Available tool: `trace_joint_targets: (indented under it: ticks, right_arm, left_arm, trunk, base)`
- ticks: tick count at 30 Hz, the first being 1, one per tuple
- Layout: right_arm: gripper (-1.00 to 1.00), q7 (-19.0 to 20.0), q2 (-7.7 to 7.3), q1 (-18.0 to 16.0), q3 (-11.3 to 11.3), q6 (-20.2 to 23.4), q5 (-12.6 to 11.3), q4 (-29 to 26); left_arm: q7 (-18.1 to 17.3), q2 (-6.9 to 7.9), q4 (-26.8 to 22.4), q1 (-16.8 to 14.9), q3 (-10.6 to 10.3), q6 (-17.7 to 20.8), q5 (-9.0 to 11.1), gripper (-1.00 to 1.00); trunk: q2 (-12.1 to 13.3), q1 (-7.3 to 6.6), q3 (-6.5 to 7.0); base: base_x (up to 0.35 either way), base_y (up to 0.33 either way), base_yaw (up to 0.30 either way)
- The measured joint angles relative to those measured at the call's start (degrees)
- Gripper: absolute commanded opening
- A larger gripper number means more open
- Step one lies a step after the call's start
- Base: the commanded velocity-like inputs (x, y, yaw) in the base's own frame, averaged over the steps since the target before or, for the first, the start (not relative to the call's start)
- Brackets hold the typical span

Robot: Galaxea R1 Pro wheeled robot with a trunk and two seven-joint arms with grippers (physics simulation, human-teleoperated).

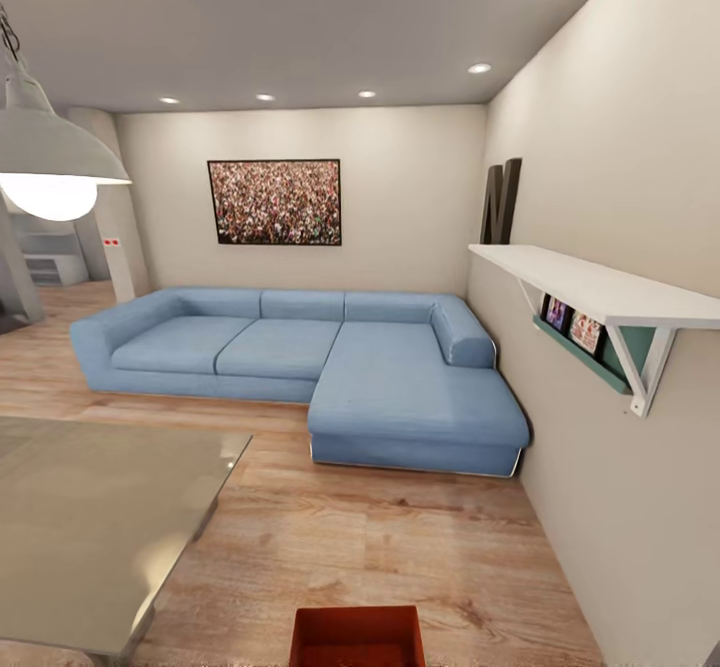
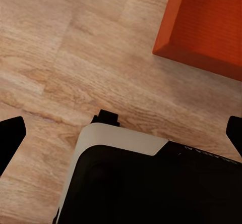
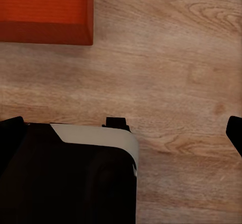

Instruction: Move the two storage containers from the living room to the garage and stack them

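- Red-orange and low-walled, one storage container [image 1: 357,637] sat on the light wood plank floor [image 1: 400,547] at the bottom edge of my head view, open top up, just in front of my base; I saw one container there, not two
- Wood grain ran under my left claw [image 2: 121,128]; its two dark fingertips [image 2: 11,135] stood at opposite edges of the wrist view, spread wide, nothing between them but floor and my own black-and-white base [image 2: 136,178]; a corner of the container [image 2: 206,22] lay beyond, apart from the fingers
- My right claw [image 3: 123,130] was likewise wide open and holding nothing, one fingertip [image 3: 235,130] dark at the frame edge; a container corner [image 3: 45,9] lay on the planks ahead, not touching
- A blue sectional sofa [image 1: 330,367] filled the far corner against the beige wall; a framed picture [image 1: 275,202] hung above it
- A glossy grey table [image 1: 90,527] stood near on my left; a white wall shelf [image 1: 600,292] jutted out on my right; a white pendant lamp [image 1: 50,162] hung at upper left
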Motion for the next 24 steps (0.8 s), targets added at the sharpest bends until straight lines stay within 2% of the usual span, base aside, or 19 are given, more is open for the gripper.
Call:
trace_joint_targets:
  ticks: [24]
  right_arm:
    - [1.00, -0.7, -0.05, 0.0, 0.1, -0.1, 0.0, 0.0]
  left_arm:
    - [0.0, 0.01, 0.0, 0.0, 0.0, 0.0, -0.1, 1.00]
  trunk:
    - [0.0, 0.00, -2.20]
  base:
    - [0.000, 0.000, 0.000]
